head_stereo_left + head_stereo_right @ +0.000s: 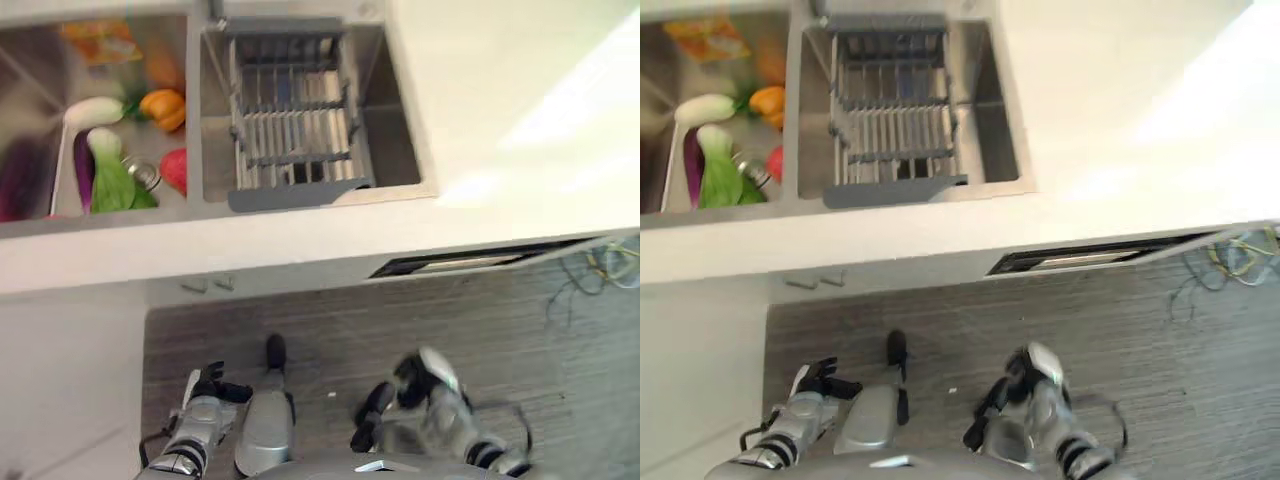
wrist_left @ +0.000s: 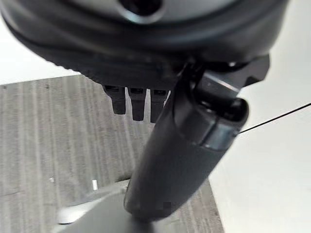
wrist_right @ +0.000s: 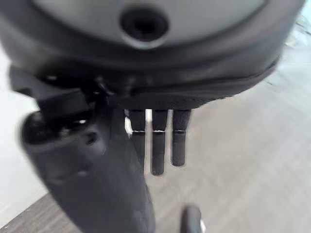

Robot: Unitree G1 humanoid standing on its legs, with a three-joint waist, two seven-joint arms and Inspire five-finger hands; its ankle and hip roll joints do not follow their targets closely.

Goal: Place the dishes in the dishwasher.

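Left eye view: white counter [image 1: 480, 90] runs across the upper part, with a double steel sink set into it.
Right basin [image 1: 395, 130]: holds a grey dish rack [image 1: 292, 120], its slots standing in rows; I cannot tell whether any dishes sit in it.
Left basin [image 1: 30, 80]: toy vegetables lie together, among them an orange pepper [image 1: 165, 108], a white radish [image 1: 93, 110], a green leafy one [image 1: 112, 180], a purple eggplant [image 1: 22, 178], a red piece [image 1: 175, 170] against the divider, and an orange packet [image 1: 100, 40] at the far end.
Dishwasher: a dark slot [image 1: 480, 262] shows under the counter edge, to the right of the sink; it looks like the top of a door open a crack, but I cannot be sure.
Floor [image 1: 400, 330]: grey wood-grain planks below the counter front.
My left hand [image 1: 213, 385]: low over the floor, well below the counter and apart from the sink. In the left wrist view my fingers [image 2: 132, 103] hang straight and side by side, thumb out in front, holding nothing.
My right hand [image 1: 415, 380]: also low over the floor, near the left one. In the right wrist view my fingers [image 3: 158, 145] point straight down, close together, with nothing between them and the thumb.
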